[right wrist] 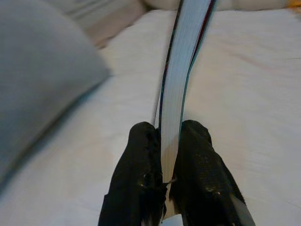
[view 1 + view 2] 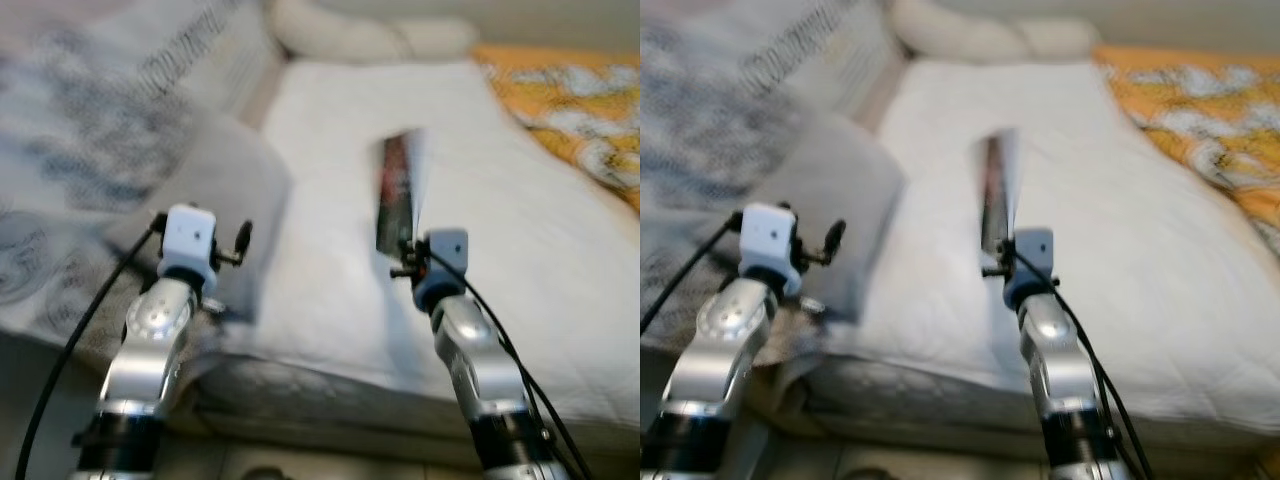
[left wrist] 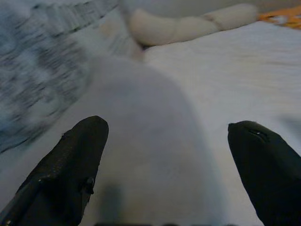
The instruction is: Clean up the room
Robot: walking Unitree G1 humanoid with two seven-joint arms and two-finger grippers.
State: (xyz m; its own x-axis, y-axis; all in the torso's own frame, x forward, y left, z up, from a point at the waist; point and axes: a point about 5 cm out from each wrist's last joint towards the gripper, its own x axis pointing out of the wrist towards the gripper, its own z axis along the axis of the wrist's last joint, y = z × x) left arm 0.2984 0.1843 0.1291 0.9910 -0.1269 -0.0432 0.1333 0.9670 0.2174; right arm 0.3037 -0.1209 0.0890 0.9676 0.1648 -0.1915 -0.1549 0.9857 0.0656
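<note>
The right gripper [image 1: 164, 155] is clamped on the lower edge of a thin book [image 1: 181, 80], fingers [image 1: 141, 160] pressed to both covers, holding it on edge over the near part of the white mattress [image 2: 520, 250]. The left gripper [image 3: 164, 160] has its fingers [image 3: 75, 165] spread wide with nothing between them, hovering over a grey pillow [image 2: 215, 190] at the mattress's left edge. Left of the mattress lies a grey patterned blanket [image 2: 80, 110]. At the mattress's far end lies a cream bolster [image 2: 360, 35]. An orange patterned cover [image 2: 570, 95] lies along its right side.
</note>
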